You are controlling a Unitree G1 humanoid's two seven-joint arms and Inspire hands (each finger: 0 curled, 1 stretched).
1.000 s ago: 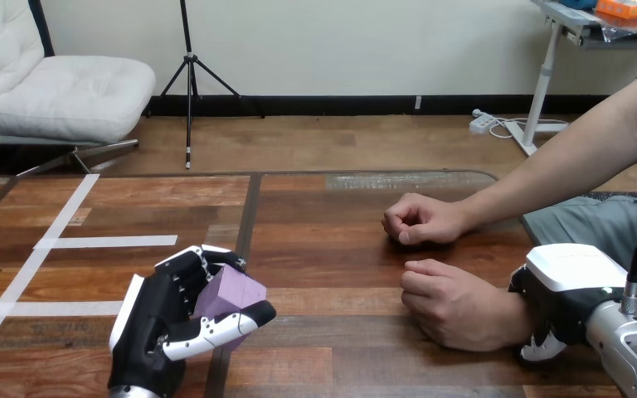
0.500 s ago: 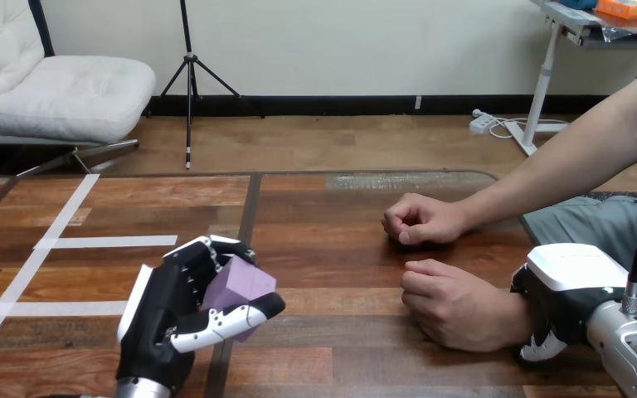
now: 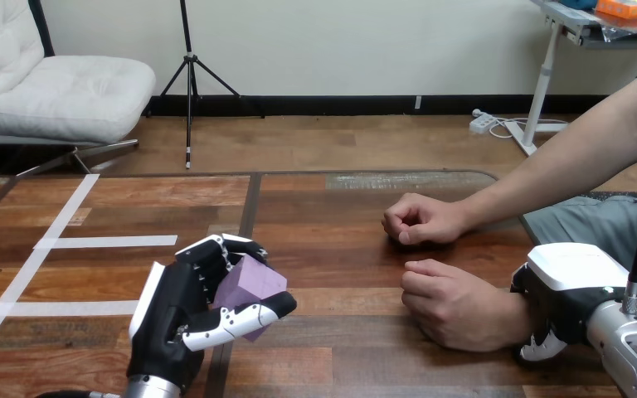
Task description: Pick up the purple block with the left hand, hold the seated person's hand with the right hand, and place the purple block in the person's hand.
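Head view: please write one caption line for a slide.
Robot's left hand grips purple block; right hand against person's wrist.

left hand (image 3: 170, 319) upright, fingers curled, right hand (image 3: 568, 300) clasped low at right

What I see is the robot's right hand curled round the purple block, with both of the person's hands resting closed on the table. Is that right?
Not quite. The head view shows the left hand curled round the purple block. The rest holds: the person's nearer hand and farther hand both rest closed on the table.
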